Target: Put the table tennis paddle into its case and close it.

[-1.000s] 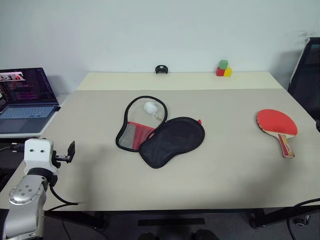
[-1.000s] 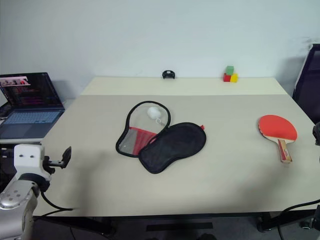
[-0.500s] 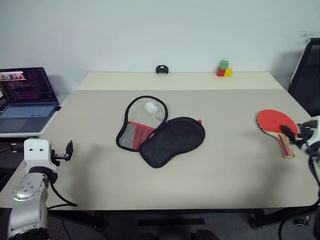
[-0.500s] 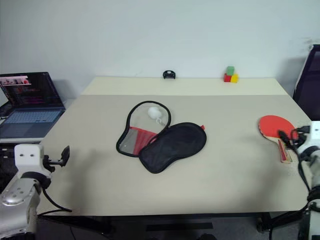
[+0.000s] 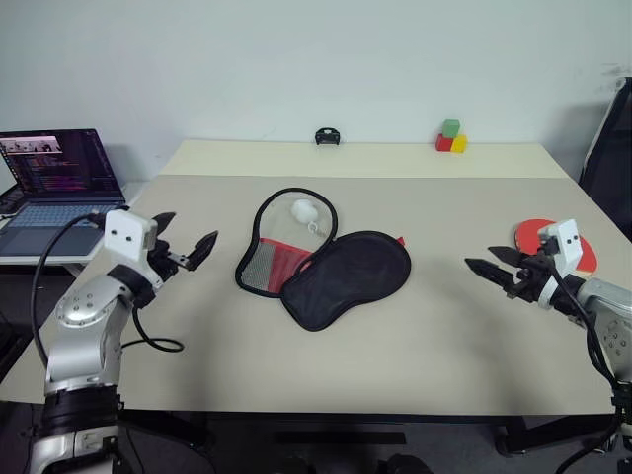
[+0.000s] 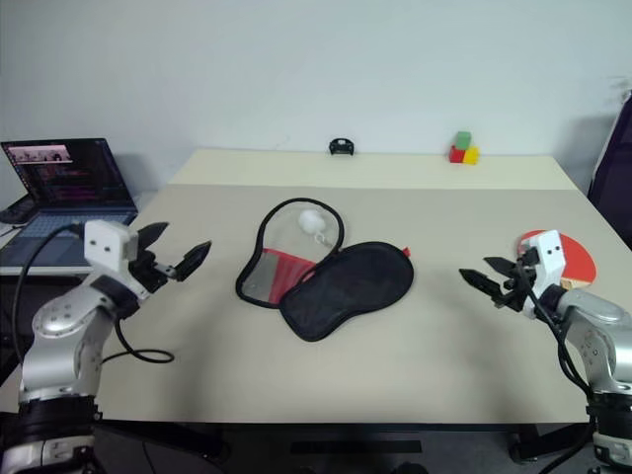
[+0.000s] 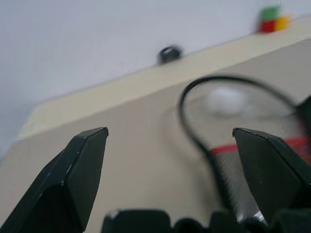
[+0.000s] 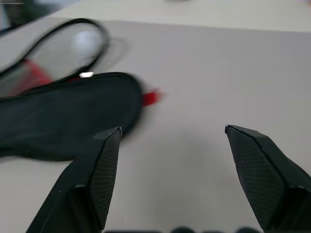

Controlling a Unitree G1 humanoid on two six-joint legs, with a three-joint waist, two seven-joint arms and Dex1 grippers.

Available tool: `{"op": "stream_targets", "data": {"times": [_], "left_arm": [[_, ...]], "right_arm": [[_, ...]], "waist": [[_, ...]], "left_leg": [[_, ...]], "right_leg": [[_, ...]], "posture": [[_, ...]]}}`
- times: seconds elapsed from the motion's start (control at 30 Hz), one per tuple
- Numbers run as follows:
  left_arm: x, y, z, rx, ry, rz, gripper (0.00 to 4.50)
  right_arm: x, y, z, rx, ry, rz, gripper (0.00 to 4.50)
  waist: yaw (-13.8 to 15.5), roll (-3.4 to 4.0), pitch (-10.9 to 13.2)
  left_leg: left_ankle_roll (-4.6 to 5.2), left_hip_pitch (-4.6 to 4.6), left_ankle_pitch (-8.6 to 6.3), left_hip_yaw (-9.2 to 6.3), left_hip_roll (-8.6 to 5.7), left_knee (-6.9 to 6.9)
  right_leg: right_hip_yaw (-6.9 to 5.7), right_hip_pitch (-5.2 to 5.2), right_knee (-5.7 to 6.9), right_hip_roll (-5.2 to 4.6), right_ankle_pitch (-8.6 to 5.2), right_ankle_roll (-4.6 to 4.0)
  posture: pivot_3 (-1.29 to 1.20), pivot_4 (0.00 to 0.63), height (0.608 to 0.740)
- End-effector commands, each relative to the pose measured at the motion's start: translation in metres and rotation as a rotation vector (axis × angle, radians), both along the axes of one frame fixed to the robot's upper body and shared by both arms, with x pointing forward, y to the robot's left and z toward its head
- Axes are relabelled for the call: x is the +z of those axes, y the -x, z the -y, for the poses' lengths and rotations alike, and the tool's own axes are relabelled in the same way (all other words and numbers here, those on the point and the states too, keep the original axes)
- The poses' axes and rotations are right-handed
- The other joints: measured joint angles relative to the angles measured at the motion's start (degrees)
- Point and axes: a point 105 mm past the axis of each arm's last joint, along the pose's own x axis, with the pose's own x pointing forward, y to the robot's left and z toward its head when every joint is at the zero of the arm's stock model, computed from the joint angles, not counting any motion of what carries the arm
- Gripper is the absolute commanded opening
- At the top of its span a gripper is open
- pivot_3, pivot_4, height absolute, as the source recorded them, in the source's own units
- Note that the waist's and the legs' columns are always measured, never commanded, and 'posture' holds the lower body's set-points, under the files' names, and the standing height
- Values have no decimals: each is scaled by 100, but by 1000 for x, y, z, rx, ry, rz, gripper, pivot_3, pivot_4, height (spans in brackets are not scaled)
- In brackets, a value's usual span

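Observation:
The case lies open at the middle of the table: its black half [image 5: 346,278] is nearer me, and its red mesh half [image 5: 281,247] holds a small white ball [image 5: 301,209]. The table tennis paddle [image 6: 583,261] lies near the right edge, its red face partly hidden behind my right wrist. My left gripper [image 5: 189,233] hovers open to the left of the case and points at it; the left wrist view looks between its fingers [image 7: 82,165] at the case rim. My right gripper [image 5: 481,258] stands open between the paddle and the case, pointing at the black half [image 8: 63,121].
A laptop [image 5: 54,183] sits on a side table at the left. Coloured blocks [image 5: 449,138] and a small black object [image 5: 328,136] stand at the table's back edge. A black chair [image 5: 610,148] is at the right. A cable loops from my left arm onto the table.
Both arms have come up over the table. The left gripper rose and turned toward the case. The right gripper swung in from the right edge, past the paddle, toward the case.

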Motion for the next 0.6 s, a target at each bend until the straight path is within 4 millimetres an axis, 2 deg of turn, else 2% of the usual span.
{"op": "stream_targets", "data": {"times": [0.03, 0.17, 0.23, 0.3, 0.37, 0.6], "left_arm": [[13, 5, 5, -98, -10, -14, 4500], [10, 16, 5, -192, -18, -99, 4500], [6, 30, 13, -289, -21, -166, 4500], [2, 41, 20, -369, -32, -224, 4500], [0, 47, 24, -405, -45, -254, 4500], [5, 56, 33, -487, -74, -285, 4500]], "right_arm": [[13, 12, -7, 45, 28, 4, 3712], [14, 23, -15, 91, 30, -28, 3712], [10, 25, -19, 112, 18, -68, 3712], [5, 24, -25, 128, -3, -110, 4110], [2, 22, -29, 134, -22, -131, 4461], [-19, -4, -55, 76, -91, -246, 4461]], "waist": [[-12, 0, 0], [-67, 0, 0], [-90, 0, 0], [-92, 0, 0], [-79, 0, 1], [-79, -1, 1]], "left_leg": [[0, 0, 0, 0, 0, -2], [1, 0, 0, -1, 1, -4], [1, 1, 0, -1, 1, -4], [1, 1, 0, 0, 2, -4], [1, 1, 0, -2, 2, -3], [1, 4, 0, -7, 1, -3]], "right_leg": [[-1, 0, -2, 0, 0, 0], [0, -2, -1, 2, -1, 0], [0, -2, 0, 3, -1, 0], [2, -2, -1, 3, -1, 0], [0, -2, -2, 3, -1, 0], [-3, -1, 4, 3, -1, 0]], "posture": [[0, 150, 740], [0, 150, 740], [0, 150, 740], [0, 150, 740], [0, 150, 740], [0, 150, 740]]}}
